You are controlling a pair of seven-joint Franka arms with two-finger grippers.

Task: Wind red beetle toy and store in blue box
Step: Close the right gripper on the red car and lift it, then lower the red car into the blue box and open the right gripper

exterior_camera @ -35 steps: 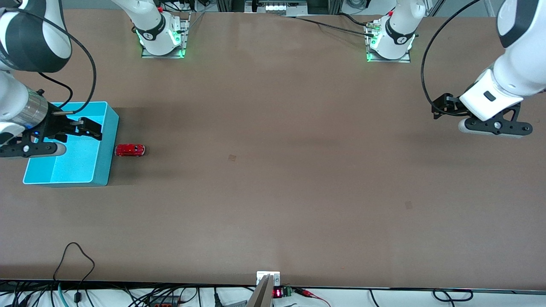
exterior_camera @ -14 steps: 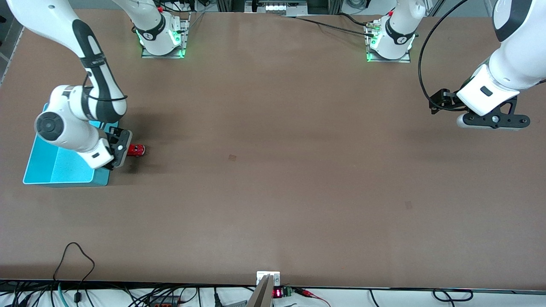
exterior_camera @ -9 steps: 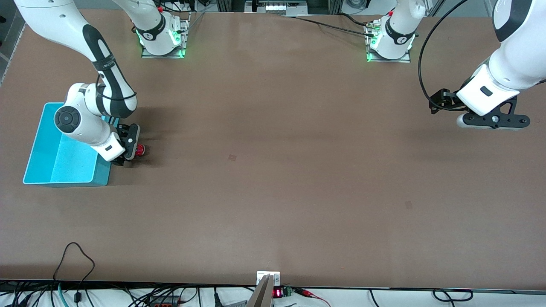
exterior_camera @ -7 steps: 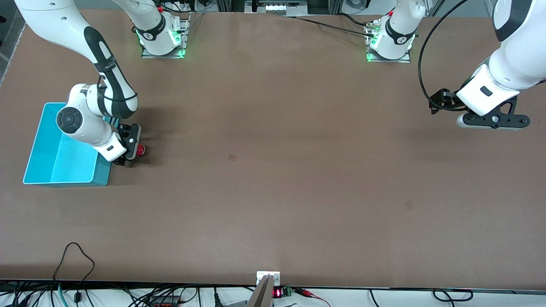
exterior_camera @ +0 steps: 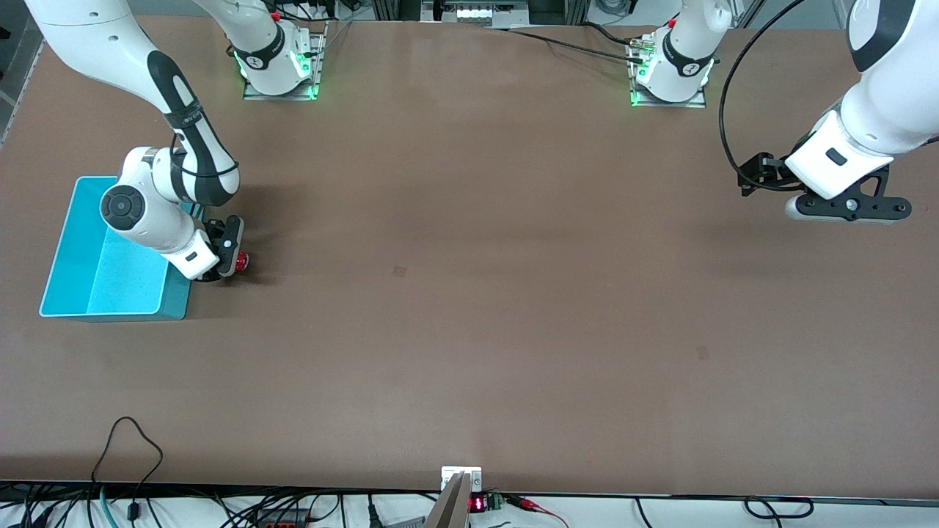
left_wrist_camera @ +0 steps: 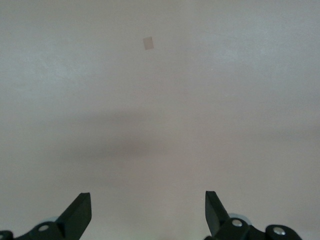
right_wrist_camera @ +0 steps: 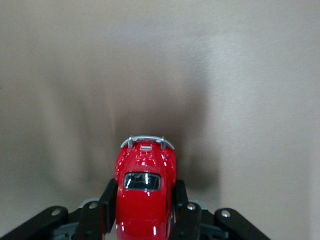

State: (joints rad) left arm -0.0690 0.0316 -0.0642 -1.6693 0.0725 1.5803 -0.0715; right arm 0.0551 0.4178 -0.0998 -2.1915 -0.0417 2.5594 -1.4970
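red beetle toy (right_wrist_camera: 145,200) glossy, silver bumper, clamped in right end effector (right_wrist_camera: 144,206); left end effector (left_wrist_camera: 147,212) spread, waiting.

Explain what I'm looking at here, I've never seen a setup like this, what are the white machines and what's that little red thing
Two white robot arms stand at a brown table. One picture looks down from a high camera facing them; the other two come from cameras on each arm's wrist. The right gripper is down at the table beside the blue box, its fingers closed on the sides of the red beetle toy, a tiny car. The left gripper waits open above bare table at the left arm's end.
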